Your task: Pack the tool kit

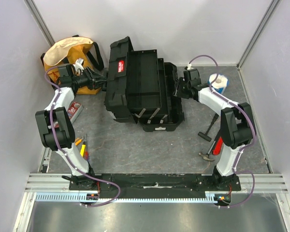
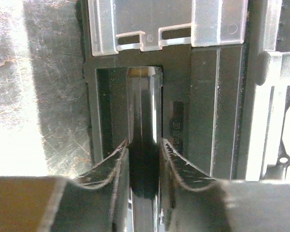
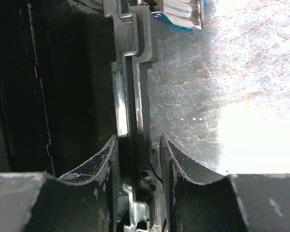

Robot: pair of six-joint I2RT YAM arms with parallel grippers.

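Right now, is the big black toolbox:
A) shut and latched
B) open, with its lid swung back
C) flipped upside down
B: the toolbox is open. Its lid with the red label is tipped back on the left, and the black trays are spread out in plain view.

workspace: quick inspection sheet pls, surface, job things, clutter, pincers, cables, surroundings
surface: grey table, scuffed
job's things: toolbox open, lid up
clutter: yellow bag, packet, screwdrivers, hammers, blue-white tub
pincers: left pincer shut on a black toolbox bar; right pincer astride the toolbox rim, seemingly clamped
cables: purple cables in loose loops, no snag seen
surroundings: white walls, metal posts
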